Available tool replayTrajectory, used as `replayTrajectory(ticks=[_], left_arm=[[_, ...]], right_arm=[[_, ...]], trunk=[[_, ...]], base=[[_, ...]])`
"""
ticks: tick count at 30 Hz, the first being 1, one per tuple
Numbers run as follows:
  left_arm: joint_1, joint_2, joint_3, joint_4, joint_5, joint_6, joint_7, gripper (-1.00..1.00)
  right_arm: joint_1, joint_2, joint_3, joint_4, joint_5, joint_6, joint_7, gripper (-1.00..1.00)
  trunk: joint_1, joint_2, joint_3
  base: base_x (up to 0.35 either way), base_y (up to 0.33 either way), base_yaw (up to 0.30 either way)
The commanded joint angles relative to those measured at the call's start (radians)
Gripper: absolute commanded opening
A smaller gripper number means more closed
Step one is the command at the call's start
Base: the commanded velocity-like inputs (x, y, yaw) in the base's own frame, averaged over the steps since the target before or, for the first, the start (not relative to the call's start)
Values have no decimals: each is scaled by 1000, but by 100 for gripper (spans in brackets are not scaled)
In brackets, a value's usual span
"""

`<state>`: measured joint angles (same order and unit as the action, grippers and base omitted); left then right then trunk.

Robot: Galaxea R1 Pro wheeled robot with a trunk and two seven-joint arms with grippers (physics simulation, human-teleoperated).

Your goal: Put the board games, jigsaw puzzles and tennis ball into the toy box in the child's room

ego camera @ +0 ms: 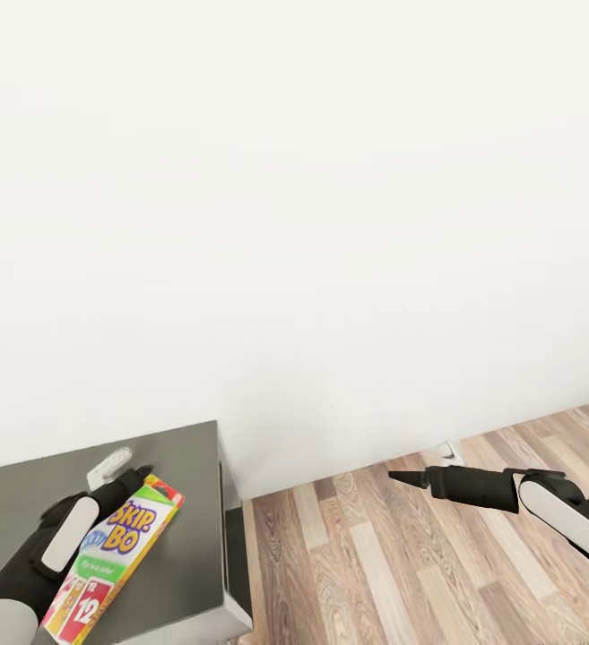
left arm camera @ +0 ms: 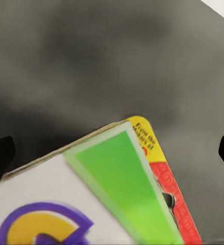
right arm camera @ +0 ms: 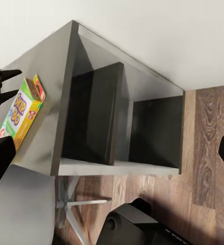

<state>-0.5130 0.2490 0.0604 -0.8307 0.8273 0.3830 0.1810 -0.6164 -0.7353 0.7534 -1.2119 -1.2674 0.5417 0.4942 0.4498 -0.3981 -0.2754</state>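
The dark-grey cabinet (ego camera: 177, 528) stands against the white wall (ego camera: 294, 197), on the wood-plank floor (ego camera: 402, 564). On its top lies the SKIP-BO board game (ego camera: 119, 555). No toy box, table or bed is visible, so as far as I can judge the game is not yet delivered and the task is far from done. The left gripper (ego camera: 137, 476) hangs over the game's far end; in the right wrist view its fingers (right arm camera: 7, 75) are spread, holding nothing. The right gripper (ego camera: 402, 479), beyond the cabinet's side over the floor, is empty, its fingers standing wide apart in its own wrist view.
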Motion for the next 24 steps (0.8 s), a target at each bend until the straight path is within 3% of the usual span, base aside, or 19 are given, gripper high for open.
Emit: replayTrajectory(ticks=[1, 6, 12, 14, 15, 17, 20, 23, 24], left_arm=[[2, 1, 1, -2, 11, 5, 7, 100], [9, 4, 9, -6, 14, -6, 7, 100], [32, 8, 46, -29, 19, -35, 4, 100], [58, 8, 87, -69, 21, -44, 1, 100], [58, 8, 87, -69, 21, -44, 1, 100], [102, 7, 138, -133, 25, -47, -3, 100], [129, 5, 164, -173, 29, -47, -5, 100], [216, 0, 225, -301, 57, -39, -7, 100], [216, 0, 225, -301, 57, -39, -7, 100]], right_arm=[[-2, -1, 3, 0, -7, 3, 0, 100], [-2, -1, 3, 0, -7, 1, 0, 100], [-2, 0, 3, 0, -7, 0, -1, 100], [-2, 0, 3, 0, -7, 0, -1, 100], [-2, 0, 3, 0, -7, 0, -1, 100], [-2, 2, 3, 0, -6, 0, -1, 100], [-2, 3, 4, 0, -6, 0, -1, 100], [-2, 4, 4, -1, -6, 0, -2, 100], [-2, 4, 4, -1, -6, 0, -2, 100]], trunk=[[0, -2, -2], [0, -2, -2], [0, -2, -2], [0, -2, -2], [0, -2, -2], [0, -2, -2], [0, -2, -2], [0, -2, -2], [0, -2, -2]], base=[[-167, 0, -3], [-99, 0, -2], [-39, 0, -1], [-20, 0, 0], [-18, 0, 0], [-13, 0, 0], [-10, 0, 0], [-6, 0, 0], [-5, 0, 0]])
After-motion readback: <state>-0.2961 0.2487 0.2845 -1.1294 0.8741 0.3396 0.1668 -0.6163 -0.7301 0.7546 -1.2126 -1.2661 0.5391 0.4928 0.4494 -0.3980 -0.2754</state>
